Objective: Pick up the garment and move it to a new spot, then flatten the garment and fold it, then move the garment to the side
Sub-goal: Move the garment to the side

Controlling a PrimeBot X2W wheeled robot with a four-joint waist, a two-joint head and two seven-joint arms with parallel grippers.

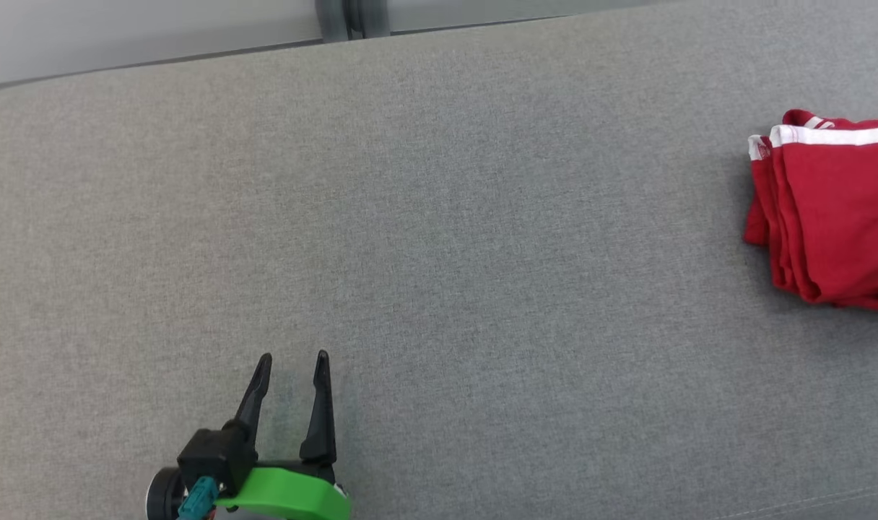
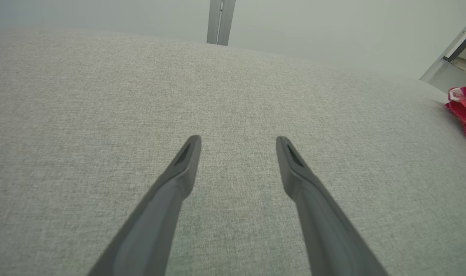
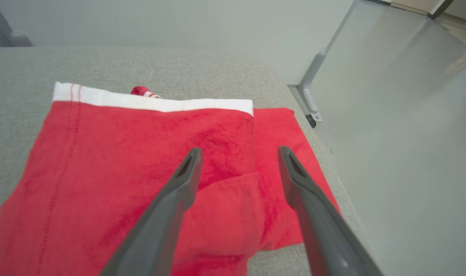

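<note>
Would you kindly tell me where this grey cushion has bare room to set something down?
The wide grey cushion is bare between the left hand and the folded red garment, and back to its far edge. The right end is crowded: the garment lies there, the open right hand above it.

Probably a lab or test room: pale partition panels (image 1: pixel 121 36) on a grey metal post (image 1: pixel 352 18) at the upper edge, behind a grey fabric surface (image 1: pixel 439 253).

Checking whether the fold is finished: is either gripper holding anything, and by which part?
Nothing is held. The right gripper stands open over the folded red garment; the left gripper is open above the grey surface.
</note>
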